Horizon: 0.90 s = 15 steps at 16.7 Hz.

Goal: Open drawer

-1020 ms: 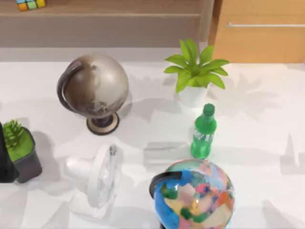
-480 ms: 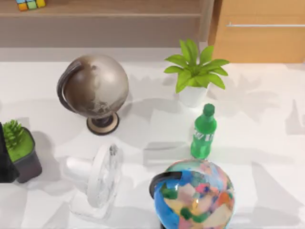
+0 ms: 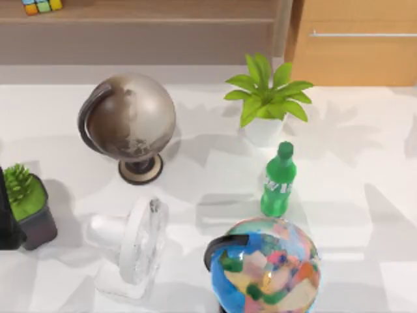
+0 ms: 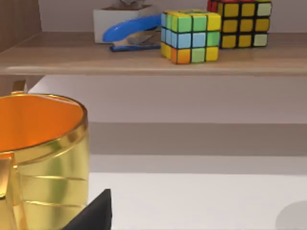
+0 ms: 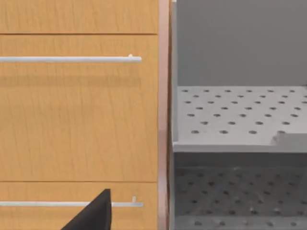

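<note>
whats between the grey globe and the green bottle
In the top view, bare white table lies between the grey globe and the bottle.

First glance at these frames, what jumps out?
Two globes dominate the top view: a multicoloured globe at the near edge and a brown-grey globe left of centre, with a green bottle and a leafy potted plant between them and the drawer at top right. The left wrist view shows a shiny gold mug close up, below a shelf holding puzzle cubes.
</note>
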Motion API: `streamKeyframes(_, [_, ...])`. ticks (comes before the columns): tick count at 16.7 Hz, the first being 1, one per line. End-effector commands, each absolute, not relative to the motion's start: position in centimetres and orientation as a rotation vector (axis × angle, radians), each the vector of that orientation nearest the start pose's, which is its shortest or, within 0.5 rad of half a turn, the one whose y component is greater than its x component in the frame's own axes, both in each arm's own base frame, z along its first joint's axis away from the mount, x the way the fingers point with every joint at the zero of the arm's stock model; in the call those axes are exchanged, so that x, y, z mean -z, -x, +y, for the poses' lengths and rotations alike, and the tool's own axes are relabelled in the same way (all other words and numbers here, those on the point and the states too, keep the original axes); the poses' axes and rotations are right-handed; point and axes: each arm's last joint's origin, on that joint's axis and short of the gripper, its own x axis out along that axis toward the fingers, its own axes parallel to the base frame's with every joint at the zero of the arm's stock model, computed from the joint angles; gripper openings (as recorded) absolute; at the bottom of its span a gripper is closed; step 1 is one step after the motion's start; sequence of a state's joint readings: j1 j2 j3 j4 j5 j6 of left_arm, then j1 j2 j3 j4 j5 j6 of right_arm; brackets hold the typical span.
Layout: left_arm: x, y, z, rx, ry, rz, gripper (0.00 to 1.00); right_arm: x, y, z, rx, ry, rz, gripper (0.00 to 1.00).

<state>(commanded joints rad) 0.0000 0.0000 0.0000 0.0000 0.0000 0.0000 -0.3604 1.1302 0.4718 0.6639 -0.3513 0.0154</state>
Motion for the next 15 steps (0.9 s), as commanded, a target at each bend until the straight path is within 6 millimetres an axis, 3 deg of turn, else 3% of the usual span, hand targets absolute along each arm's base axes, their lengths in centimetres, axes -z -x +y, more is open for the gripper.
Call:
streamKeyframes(8, [-16.0,-10.6,-0.1,0.000,0.000,0.000,1.00,-23.7,-23.7,-7.1,-0.004,0.065,-0.008,1.00])
streamKeyframes(15, [-16.0,-10.6,-0.1,0.000,0.000,0.000,1.00,-22.0,-29.9,-5.2,0.002,0.487,-0.013,1.00])
